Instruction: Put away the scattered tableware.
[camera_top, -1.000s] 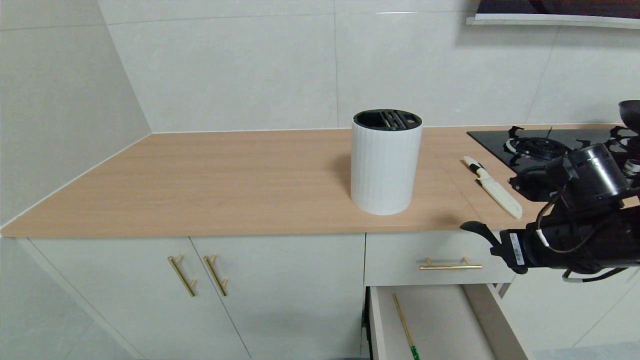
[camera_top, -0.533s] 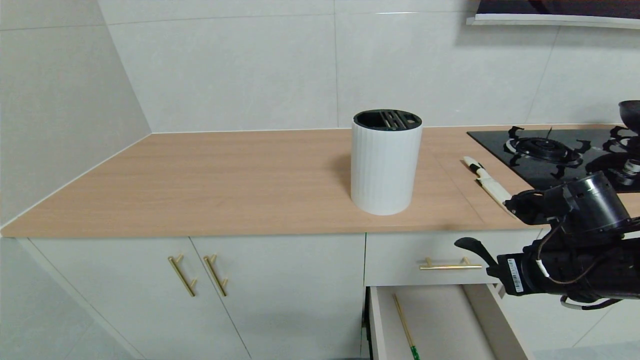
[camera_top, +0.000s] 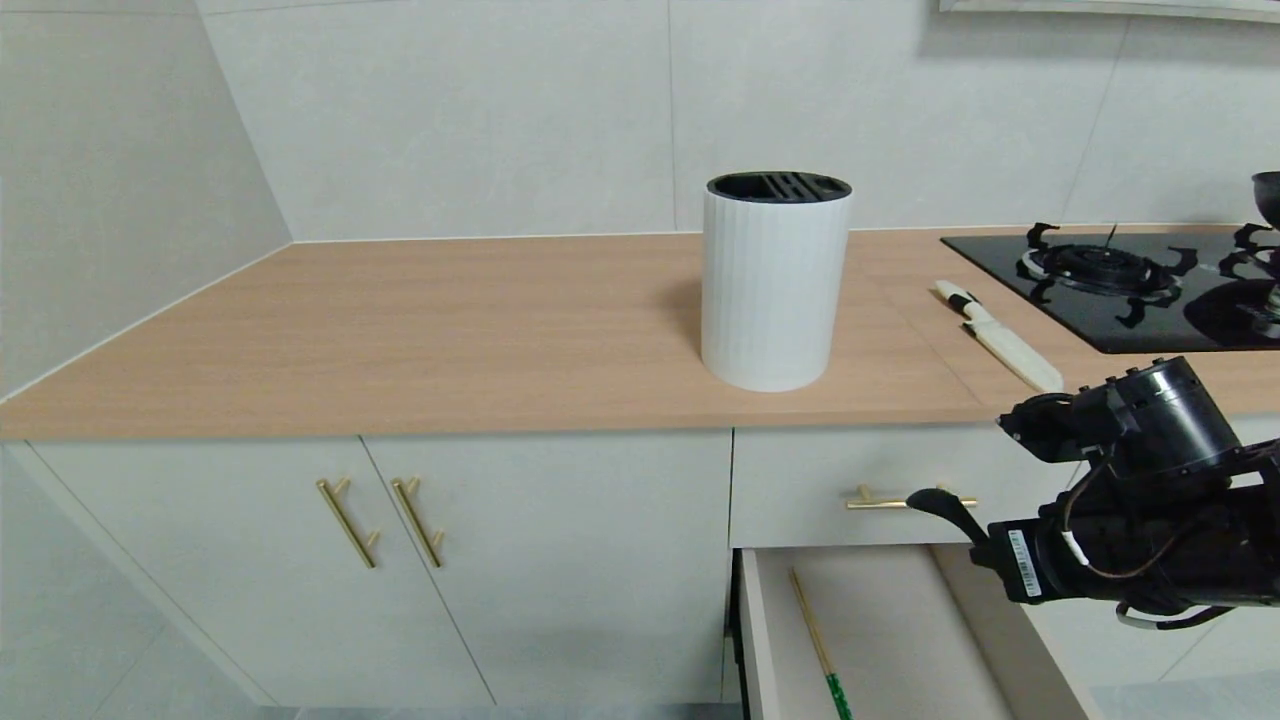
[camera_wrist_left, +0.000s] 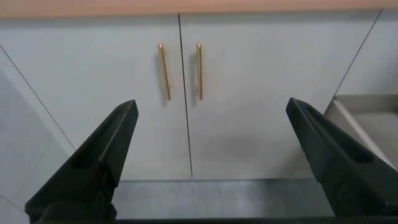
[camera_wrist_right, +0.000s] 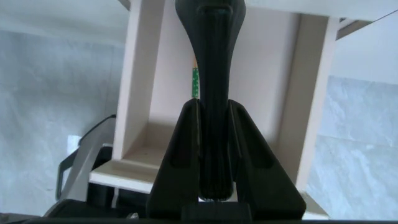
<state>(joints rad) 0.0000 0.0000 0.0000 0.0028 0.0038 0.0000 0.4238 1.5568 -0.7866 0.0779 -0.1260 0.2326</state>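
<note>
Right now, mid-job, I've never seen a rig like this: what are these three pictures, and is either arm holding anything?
This is a two-armed robot with a camera on its head and one on each wrist. The wide picture is the head camera: a wooden counter with a white ribbed knife block, a pale knife to its right and a stove farther right. Below, a drawer stands open with chopsticks inside. The picture of cupboard doors with gold handles is the left wrist camera; the left jaws stand wide open, empty. The picture looking down into the drawer is the right wrist camera; the right jaws are shut on a slim black utensil, above that drawer. What kind of utensil, I cannot tell.
</note>
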